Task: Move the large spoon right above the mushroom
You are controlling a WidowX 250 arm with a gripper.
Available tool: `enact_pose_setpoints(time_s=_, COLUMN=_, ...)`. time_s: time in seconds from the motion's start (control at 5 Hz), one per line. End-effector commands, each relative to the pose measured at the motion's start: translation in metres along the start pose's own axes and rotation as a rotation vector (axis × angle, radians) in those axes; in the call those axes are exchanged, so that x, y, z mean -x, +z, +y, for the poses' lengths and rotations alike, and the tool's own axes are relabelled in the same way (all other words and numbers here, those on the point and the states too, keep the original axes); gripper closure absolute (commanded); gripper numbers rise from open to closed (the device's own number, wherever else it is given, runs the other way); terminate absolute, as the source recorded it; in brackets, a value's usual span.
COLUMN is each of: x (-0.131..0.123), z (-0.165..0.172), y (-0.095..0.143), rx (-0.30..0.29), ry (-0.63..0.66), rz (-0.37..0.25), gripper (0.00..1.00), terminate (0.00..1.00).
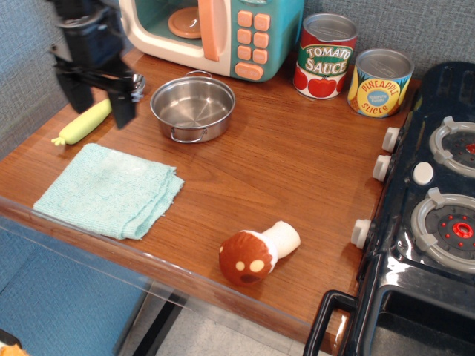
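So the large spoon point(87, 121) lies left of the pot point(193, 109), smooth yellow-green handle showing, its bowl hidden behind my pincer point(99, 103). My jaws hang spread wide over it, holding nothing. I'd drop straight down and pinch the thick handle across its width, since its thickness should grip better than slick metal. The mushroom point(257, 252) sits near the surface point(297, 163) front edge, well right of the pot.

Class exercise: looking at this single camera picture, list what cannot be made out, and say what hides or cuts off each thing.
- large spoon: bowl hidden behind the gripper, only view.
- Gripper: contact with the spoon cannot be told; fingers blurred.
- Microwave: top cut off by the upper edge.
- Stove: right part cut off by the frame edge.
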State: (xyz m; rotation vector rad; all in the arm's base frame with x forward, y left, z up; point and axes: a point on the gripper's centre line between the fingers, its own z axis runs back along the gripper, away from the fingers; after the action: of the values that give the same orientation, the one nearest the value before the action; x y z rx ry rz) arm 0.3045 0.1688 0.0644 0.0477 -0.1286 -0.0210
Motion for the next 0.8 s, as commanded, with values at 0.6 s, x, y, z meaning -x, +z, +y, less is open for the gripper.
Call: enact_pose_setpoints(time_s=0.6, x=-0.036, z=0.045, y=-0.046, rx=-0.003, ry=-0.023, rz=0.052, gripper=0.0, terminate=0.0)
